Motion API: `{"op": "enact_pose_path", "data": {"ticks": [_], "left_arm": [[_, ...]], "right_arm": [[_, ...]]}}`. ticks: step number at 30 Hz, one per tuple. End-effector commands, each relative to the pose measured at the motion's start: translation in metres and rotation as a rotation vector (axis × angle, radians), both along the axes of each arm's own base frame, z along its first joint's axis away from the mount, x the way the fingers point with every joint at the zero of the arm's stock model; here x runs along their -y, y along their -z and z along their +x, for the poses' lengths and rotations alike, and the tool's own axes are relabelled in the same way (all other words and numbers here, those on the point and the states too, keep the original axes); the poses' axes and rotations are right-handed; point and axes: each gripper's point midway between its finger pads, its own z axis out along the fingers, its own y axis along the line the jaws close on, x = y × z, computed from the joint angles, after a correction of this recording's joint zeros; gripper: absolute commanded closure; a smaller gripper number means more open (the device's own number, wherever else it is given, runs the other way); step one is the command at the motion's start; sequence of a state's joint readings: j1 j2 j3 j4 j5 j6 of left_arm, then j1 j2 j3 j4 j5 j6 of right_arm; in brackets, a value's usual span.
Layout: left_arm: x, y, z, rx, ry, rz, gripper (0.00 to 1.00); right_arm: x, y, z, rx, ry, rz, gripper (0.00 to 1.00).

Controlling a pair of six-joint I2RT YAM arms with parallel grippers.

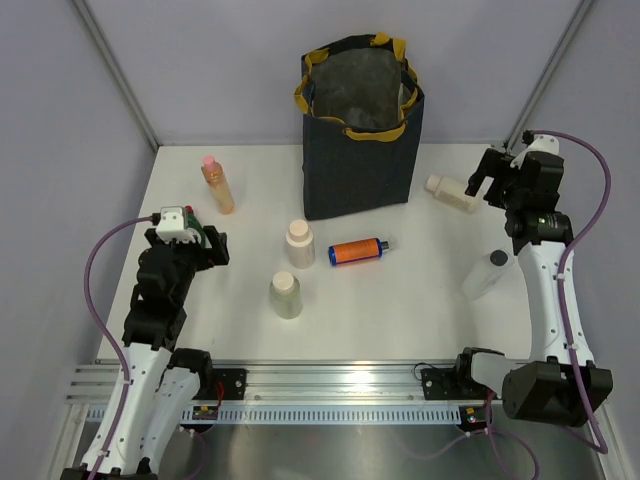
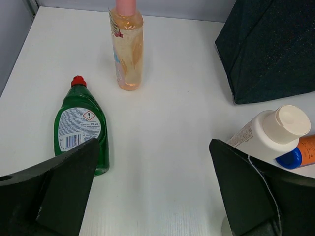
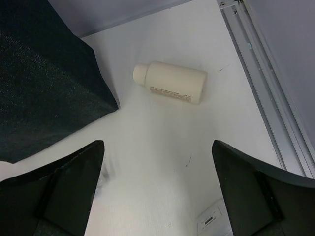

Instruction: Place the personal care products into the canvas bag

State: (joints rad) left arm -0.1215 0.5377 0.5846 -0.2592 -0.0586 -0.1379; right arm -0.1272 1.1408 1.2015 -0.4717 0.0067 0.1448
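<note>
My L gripper: wide, empty. Peach bottle upright ahead; skip green dish soap. Canvas bag centre-back. My R gripper: wide, empty. Cream bottle lies just beside bag. I'd rotate wrist, pinch mid-body, not cap.

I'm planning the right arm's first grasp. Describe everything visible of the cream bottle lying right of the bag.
The cream bottle is a stubby, opaque, plastic-looking cylinder with a narrower same-coloured cap and a line of small print. It lies on its side on the white table, cap toward the canvas bag but clear of it. Only the table touches it; the open right gripper is apart.
</note>
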Motion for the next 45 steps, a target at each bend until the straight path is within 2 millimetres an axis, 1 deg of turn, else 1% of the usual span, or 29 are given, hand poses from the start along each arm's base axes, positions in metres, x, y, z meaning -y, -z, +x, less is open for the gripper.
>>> {"op": "enact_pose_path", "data": {"ticks": [1,3,4,5,6,7,8,9,10,11,13,14,15,18,19,20,22,24,25,26,27,30,33,37,39,41,42,43,45], "left_arm": [[0.005,-0.023,0.005,0.081,0.031,0.006,0.01],[0.005,-0.022,0.006,0.076,0.032,0.006,0.01],[0.006,-0.022,0.006,0.075,0.034,0.006,0.01],[0.006,-0.02,0.006,0.069,0.035,0.006,0.01],[0.007,-0.02,0.007,0.065,0.038,0.006,0.01],[0.007,-0.019,0.007,0.062,0.042,0.007,0.01],[0.007,-0.019,0.007,0.061,0.043,0.007,0.01],[0.008,-0.018,0.008,0.056,0.045,0.007,0.01],[0.008,-0.018,0.008,0.056,0.046,0.007,0.01],[0.008,-0.018,0.008,0.056,0.048,0.008,0.01],[0.009,-0.017,0.008,0.052,0.05,0.01,0.01],[0.009,-0.016,0.008,0.05,0.05,0.01,0.01],[0.009,-0.015,0.008,0.049,0.051,0.01,0.01],[0.01,-0.012,0.01,0.038,0.056,0.013,0.01],[0.01,-0.012,0.011,0.037,0.062,0.017,0.01],[0.011,-0.01,0.012,0.027,0.062,0.019,0.01],[0.011,-0.01,0.012,0.019,0.063,0.022,0.01],[0.015,-0.01,0.011,0.02,0.088,0.016,0.01],[0.015,-0.009,0.01,0.022,0.09,0.016,0.01],[0.015,-0.01,0.009,0.028,0.091,0.016,0.01],[0.015,-0.012,0.009,0.034,0.09,0.018,0.01],[0.014,-0.011,0.009,0.035,0.088,0.023,0.01],[0.013,-0.011,0.01,0.034,0.084,0.025,0.01],[0.013,-0.012,0.01,0.037,0.082,0.025,0.01],[0.013,-0.012,0.01,0.037,0.081,0.026,0.01],[0.013,-0.012,0.01,0.038,0.083,0.027,0.01],[0.013,-0.013,0.01,0.041,0.083,0.027,0.01],[0.013,-0.012,0.01,0.04,0.081,0.027,0.01],[0.012,-0.013,0.009,0.045,0.078,0.029,0.01]], "right_arm": [[-0.01,-0.022,0.016,0.054,-0.088,-0.026,0.0],[-0.031,-0.016,0.01,0.017,-0.316,-0.14,0.01],[-0.07,-0.017,0.002,0.041,-0.579,-0.134,0.0],[-0.085,0.005,-0.022,-0.035,-0.812,-0.256,0.01],[-0.101,0.012,-0.036,-0.06,-0.95,-0.292,0.0],[-0.126,0.013,-0.042,-0.066,-1.085,-0.336,0.01],[-0.14,0.019,-0.05,-0.058,-1.208,-0.408,0.0],[-0.149,0.03,-0.071,-0.104,-1.319,-0.392,0.01],[-0.168,0.029,-0.083,-0.042,-1.449,-0.362,0.01],[-0.173,0.03,-0.087,0.027,-1.545,-0.42,0.0],[-0.19,0.036,-0.104,0.089,-1.696,-0.422,0.0],[-0.193,0.038,-0.103,0.142,-1.764,-0.498,0.0],[-0.197,0.043,-0.103,0.135,-1.799,-0.509,0.01],[-0.211,0.062,-0.082,0.095,-1.857,-0.598,0.0],[-0.21,0.077,-0.073,0.033,-1.857,-0.627,0.01],[-0.22,0.083,-0.065,0.036,-1.862,-0.668,0.01],[-0.225,0.105,-0.052,-0.026,-1.873,-0.704,0.0],[-0.241,0.115,-0.045,-0.035,-1.886,-0.722,0.0],[-0.246,0.128,-0.039,-0.074,-1.901,-0.727,0.0],[-0.25,0.133,-0.035,-0.097,-1.892,-0.726,0.0],[-0.261,0.147,-0.029,-0.111,-1.901,-0.738,0.0],[-0.268,0.165,-0.009,-0.165,-1.85,-0.821,0.0],[-0.274,0.195,-0.007,-0.263,-1.858,-0.845,0.0],[-0.283,0.216,-0.006,-0.334,-1.838,-0.844,0.01],[-0.286,0.226,-0.002,-0.351,-1.825,-0.857,0.01],[-0.289,0.229,0.006,-0.368,-1.786,-0.853,0.0],[-0.288,0.239,0.008,-0.403,-1.78,-0.847,0.01],[-0.288,0.238,0.014,-0.414,-1.76,-0.857,0.02],[-0.285,0.246,0.013,-0.447,-1.768,-0.86,0.04]]}}
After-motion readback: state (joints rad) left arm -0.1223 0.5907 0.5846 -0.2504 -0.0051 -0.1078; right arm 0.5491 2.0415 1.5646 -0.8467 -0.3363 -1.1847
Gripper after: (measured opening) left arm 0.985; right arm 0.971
